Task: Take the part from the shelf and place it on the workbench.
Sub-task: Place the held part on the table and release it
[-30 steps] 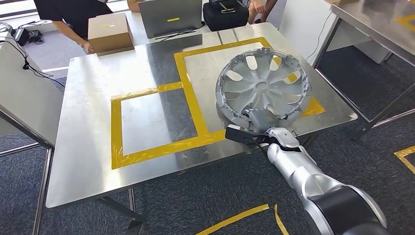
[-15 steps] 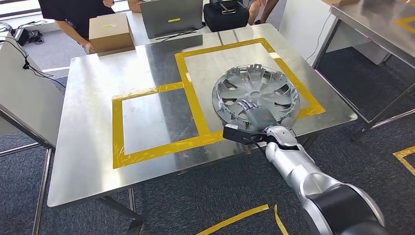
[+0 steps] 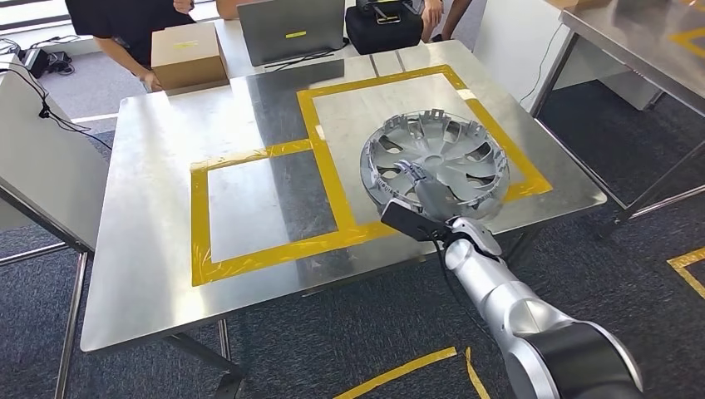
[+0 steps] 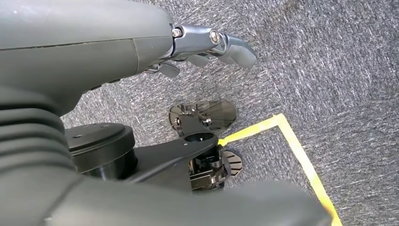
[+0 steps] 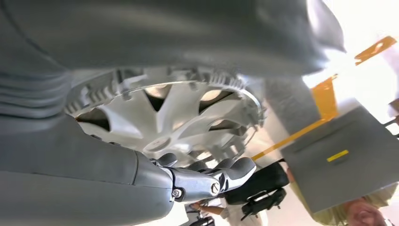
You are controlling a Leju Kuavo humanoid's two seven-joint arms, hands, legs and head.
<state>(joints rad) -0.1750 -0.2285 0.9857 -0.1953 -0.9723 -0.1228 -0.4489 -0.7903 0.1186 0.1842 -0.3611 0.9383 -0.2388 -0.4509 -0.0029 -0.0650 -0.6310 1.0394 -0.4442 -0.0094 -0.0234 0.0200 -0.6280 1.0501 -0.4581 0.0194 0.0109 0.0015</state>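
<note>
The part, a silver hubcap (image 3: 449,154), lies flat on the steel workbench (image 3: 158,208), inside the right-hand square of yellow tape. My right hand (image 3: 424,195) reaches over the bench's near edge and is lifting away open above the hubcap's near rim, its fingers over the inner face. In the right wrist view the hubcap (image 5: 174,117) sits between the thick thumb and the open fingers (image 5: 207,181). My left hand (image 4: 202,44) hangs over the grey carpet, holding nothing, its fingers loosely apart.
A second taped square (image 3: 249,208) lies bare to the left of the hubcap. At the far edge stand a cardboard box (image 3: 187,54), a laptop (image 3: 291,29) and a black bag (image 3: 382,25), with people behind them. Another steel table (image 3: 657,41) stands to the right.
One second ago the hubcap stood tilted up on its near rim; it has come down flat on the bench. Since then my right wrist has swung slightly leftward.
</note>
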